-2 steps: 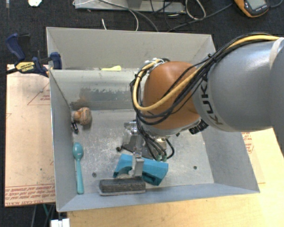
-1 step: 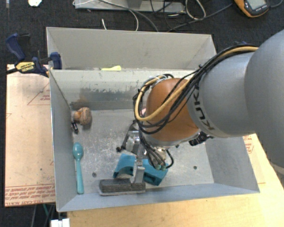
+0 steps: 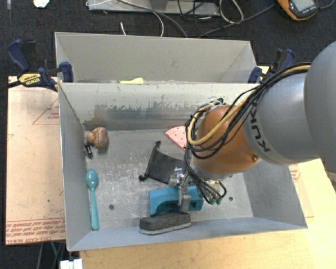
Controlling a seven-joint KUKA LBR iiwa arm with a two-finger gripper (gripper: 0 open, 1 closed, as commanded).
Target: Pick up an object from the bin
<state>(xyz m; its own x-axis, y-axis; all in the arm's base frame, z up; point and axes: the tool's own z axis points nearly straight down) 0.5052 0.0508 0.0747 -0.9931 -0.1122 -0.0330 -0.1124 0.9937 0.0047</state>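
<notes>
My gripper reaches down near the front of the bin, its fingers at the right part of a blue plastic block-like thing. A dark grey oblong thing lies just in front of the blue one, against the bin's front wall. A black flat piece with a thin stem lies just behind the gripper. Whether the fingers are round the blue thing I cannot tell.
A teal spoon lies along the left wall. A small brown ball-like thing sits at the back left. A pink piece peeks out behind the arm's orange cover, which hides the bin's right middle.
</notes>
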